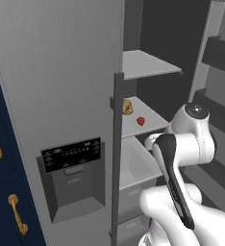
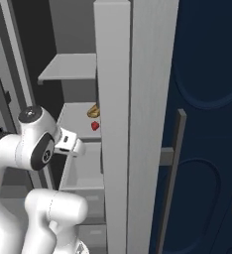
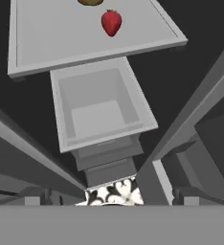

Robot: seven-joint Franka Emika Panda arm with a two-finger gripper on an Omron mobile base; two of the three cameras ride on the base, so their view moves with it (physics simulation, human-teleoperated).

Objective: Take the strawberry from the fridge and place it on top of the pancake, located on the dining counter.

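Strawberry [image 3: 111, 22] lies ahead of my pincer and below it, on a grey shelf [image 3: 51, 48] inside the open fridge [image 1: 56, 72]. In the hand view it sits near the top of the picture, a little left of the middle, so the fruit is straight on along my line of reach but higher than where I point. Its long axis runs toward me: broad end away, pointed tip nearer to my pincer. Just beyond it, at the far edge of the same shelf, sits a tan-yellow lump [image 3: 90, 2], close beside the strawberry but not touching it.

Between me and the shelf, lower down, an open grey drawer [image 3: 97, 107] juts out, directly under my path. From the left base view, the strawberry [image 1: 141, 121] rests near the shelf's front edge, with my wrist well short of it and higher.

My pincer is spread wide and holds nothing. I judge the coming move to be a reach forward and down to the strawberry.

On the fridge's shut door a black control panel [image 1: 71, 154] shows rows of small pale marks, too small to read. No brand name is legible anywhere.
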